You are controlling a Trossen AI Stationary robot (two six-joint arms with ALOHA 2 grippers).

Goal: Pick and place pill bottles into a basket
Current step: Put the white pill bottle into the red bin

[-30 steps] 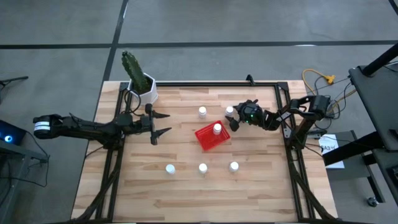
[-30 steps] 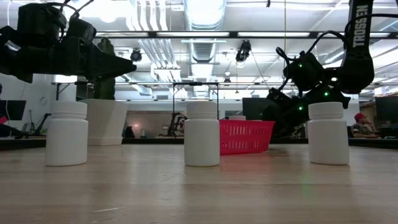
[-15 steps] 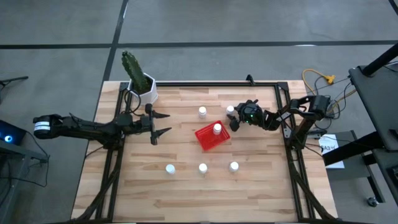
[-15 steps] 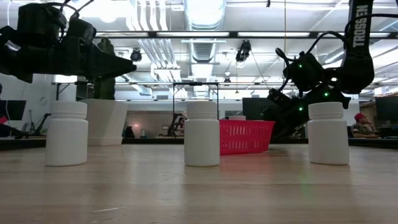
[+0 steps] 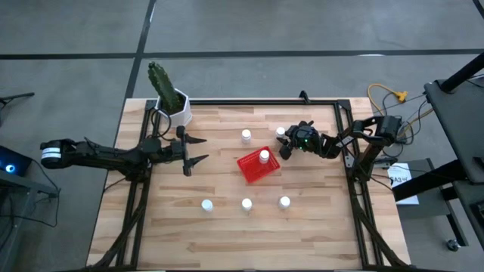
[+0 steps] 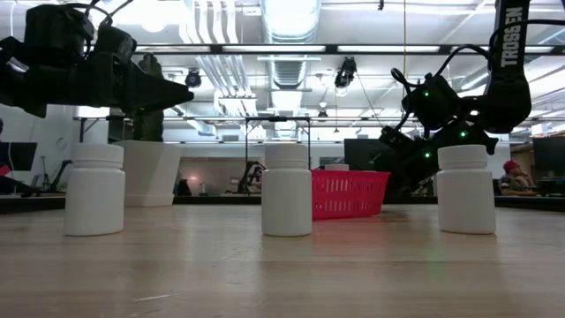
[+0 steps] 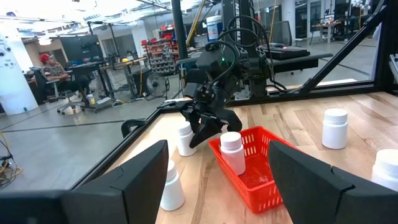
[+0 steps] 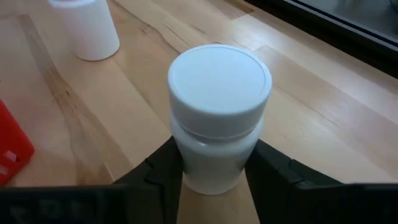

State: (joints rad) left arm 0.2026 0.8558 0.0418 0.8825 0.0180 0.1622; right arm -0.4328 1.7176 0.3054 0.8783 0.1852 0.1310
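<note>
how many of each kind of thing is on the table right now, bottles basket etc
pill bottles: 6 (one in the basket, one between the right gripper fingers, four loose on the wood)
red basket: 1
white plant pot with cactus: 1
total: 8

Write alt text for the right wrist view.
The right gripper has its two dark fingers against the sides of a white pill bottle standing upright on the wooden table. Another bottle stands farther off.
</note>
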